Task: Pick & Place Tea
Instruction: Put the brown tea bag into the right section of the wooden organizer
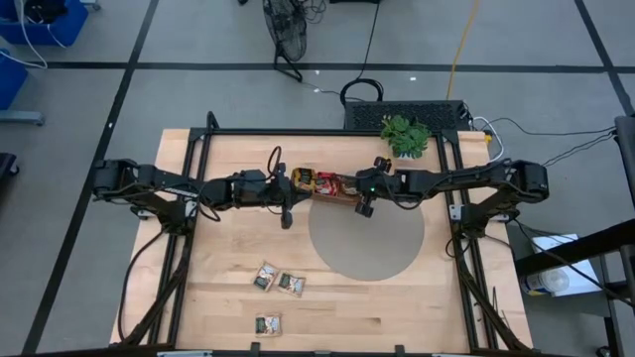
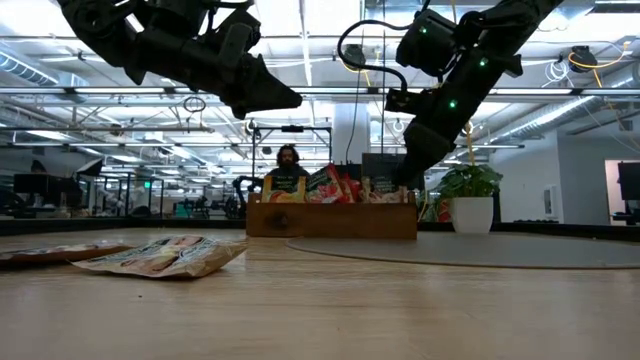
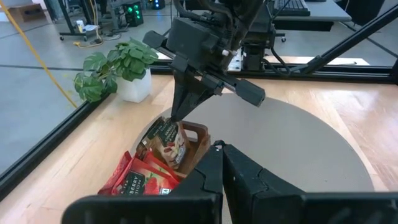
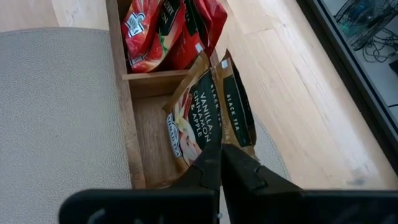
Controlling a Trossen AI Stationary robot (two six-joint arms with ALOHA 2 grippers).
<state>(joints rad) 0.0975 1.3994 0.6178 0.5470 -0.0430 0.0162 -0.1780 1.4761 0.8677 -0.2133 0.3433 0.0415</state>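
The right hand (image 4: 219, 163) is pinching a brown vanilla tea sachet (image 4: 198, 115) at the wooden tray (image 4: 124, 118), fingers clamped on its edge; the left hand (image 3: 221, 163) is hovering alongside, closed and empty. The thin-edge grip is risking a slip or snag against neighbouring red sachets (image 4: 163, 28).

The wooden tray (image 1: 332, 186) sits near the table's (image 1: 228, 297) far edge, around its middle, touching the far rim of a round mat (image 1: 367, 243). Sachets (image 4: 163, 31) stand in the tray. The potted plant (image 1: 405, 136) is by the far right corner. Three sachets (image 1: 278, 282) lie near the front edge, left of centre.
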